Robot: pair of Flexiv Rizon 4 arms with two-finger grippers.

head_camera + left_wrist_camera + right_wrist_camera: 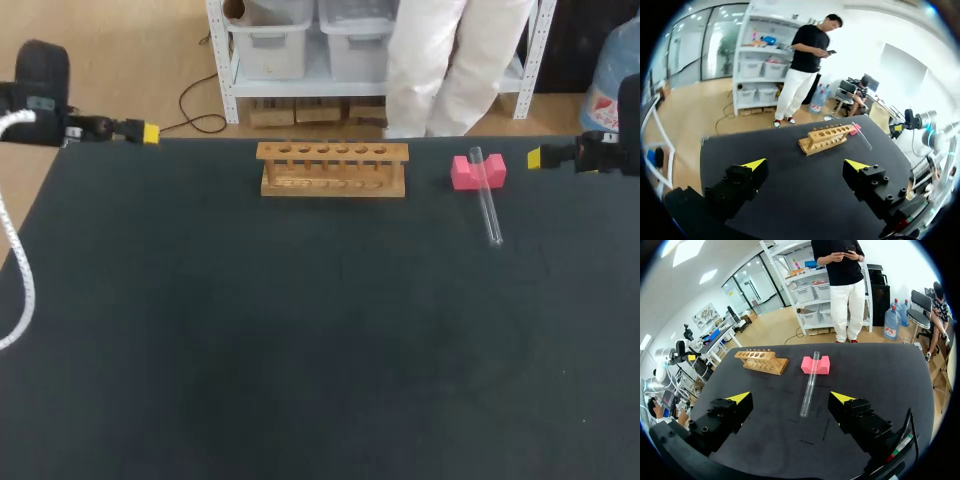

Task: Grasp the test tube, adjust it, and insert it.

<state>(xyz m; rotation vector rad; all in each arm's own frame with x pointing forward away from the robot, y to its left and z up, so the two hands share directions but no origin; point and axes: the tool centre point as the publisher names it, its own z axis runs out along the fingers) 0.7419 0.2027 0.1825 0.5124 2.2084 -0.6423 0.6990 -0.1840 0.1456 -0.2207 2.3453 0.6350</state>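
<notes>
A clear glass test tube (487, 198) lies with its upper end propped on a pink block (477, 172) at the table's back right. Left of it stands a wooden rack (333, 168) with a row of several holes. From the right wrist the tube (809, 383) lies straight ahead of my open right gripper (790, 398), the pink block (816, 365) and rack (761, 360) beyond it. My right gripper (535, 157) hovers at the table's right edge. My left gripper (148, 132) hovers at the back left corner, open (806, 164), with the rack (826, 138) far ahead of it.
The dark table (300, 330) carries only the rack, the block and the tube. Its front and middle are bare cloth.
</notes>
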